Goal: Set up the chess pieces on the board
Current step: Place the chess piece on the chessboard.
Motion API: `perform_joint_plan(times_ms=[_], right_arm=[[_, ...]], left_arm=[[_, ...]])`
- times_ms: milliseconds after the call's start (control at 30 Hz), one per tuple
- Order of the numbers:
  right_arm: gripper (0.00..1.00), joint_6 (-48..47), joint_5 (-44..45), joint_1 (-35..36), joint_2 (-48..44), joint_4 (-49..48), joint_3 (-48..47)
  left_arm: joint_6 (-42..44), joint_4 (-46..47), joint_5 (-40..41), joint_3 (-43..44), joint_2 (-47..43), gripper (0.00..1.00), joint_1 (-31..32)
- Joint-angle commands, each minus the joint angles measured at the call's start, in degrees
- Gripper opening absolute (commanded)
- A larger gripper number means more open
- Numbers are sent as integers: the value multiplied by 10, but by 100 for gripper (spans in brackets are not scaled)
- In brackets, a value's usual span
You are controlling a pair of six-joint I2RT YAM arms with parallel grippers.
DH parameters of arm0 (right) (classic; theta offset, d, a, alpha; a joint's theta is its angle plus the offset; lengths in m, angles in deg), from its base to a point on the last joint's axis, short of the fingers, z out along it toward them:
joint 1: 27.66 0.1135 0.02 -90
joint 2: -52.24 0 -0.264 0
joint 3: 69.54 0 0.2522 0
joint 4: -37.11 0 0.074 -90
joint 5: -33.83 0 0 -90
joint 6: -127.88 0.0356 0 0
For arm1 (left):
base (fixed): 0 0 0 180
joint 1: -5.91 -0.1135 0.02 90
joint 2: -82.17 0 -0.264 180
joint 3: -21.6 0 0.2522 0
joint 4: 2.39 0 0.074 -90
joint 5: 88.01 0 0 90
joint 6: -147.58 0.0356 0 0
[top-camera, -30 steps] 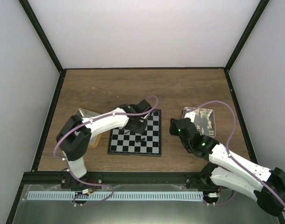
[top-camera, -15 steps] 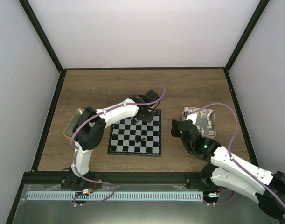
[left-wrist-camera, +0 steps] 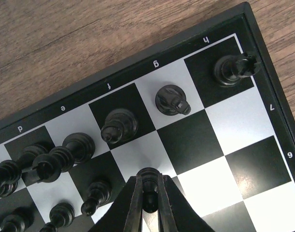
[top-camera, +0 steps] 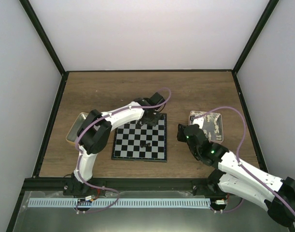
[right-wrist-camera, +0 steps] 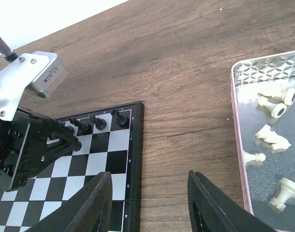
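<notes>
The board (top-camera: 137, 151) lies mid-table. Black chess pieces stand along its far edge: a rook (left-wrist-camera: 231, 70), a knight (left-wrist-camera: 171, 100), a bishop (left-wrist-camera: 119, 126) and more to the left, with pawns (left-wrist-camera: 96, 198) in the row behind. My left gripper (left-wrist-camera: 148, 195) is shut on a black pawn (left-wrist-camera: 149, 180) over a white square of that second row; in the top view it (top-camera: 148, 121) hangs over the board's far right part. One black piece (top-camera: 146, 144) lies on its side alone mid-board. My right gripper (right-wrist-camera: 149, 176) is open over bare wood right of the board (right-wrist-camera: 104, 145).
A pinkish tray (right-wrist-camera: 238, 145) holding white pieces (right-wrist-camera: 272, 136) lies right of the board, next to my right arm (top-camera: 219, 157). A yellow-rimmed tray (top-camera: 72, 129) sits left of the board, partly under the left arm. Black frame posts line the table's edges.
My left arm swung from mid-board to the board's far right edge, carrying the pawn; in the last half second it barely moved. The right arm stayed nearly still.
</notes>
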Motion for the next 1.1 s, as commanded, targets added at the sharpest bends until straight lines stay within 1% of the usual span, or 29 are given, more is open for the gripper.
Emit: perform_joint_plan(times_ms=[0, 600, 667, 867, 1067], right_arm=[[44, -4, 15, -5, -2, -11, 5], [45, -5, 12, -5, 10, -18, 7], [45, -6, 12, -5, 10, -20, 8], [45, -5, 9, -5, 14, -24, 10], [45, -3, 5, -5, 14, -21, 6]], left_arm=[[-6, 14, 11, 10, 17, 10, -4], [-5, 18, 9, 10, 30, 11, -10], [-4, 18, 2, 10, 30, 15, -10], [-6, 17, -15, 11, 17, 21, -10], [-8, 17, -29, 12, -23, 27, -10]])
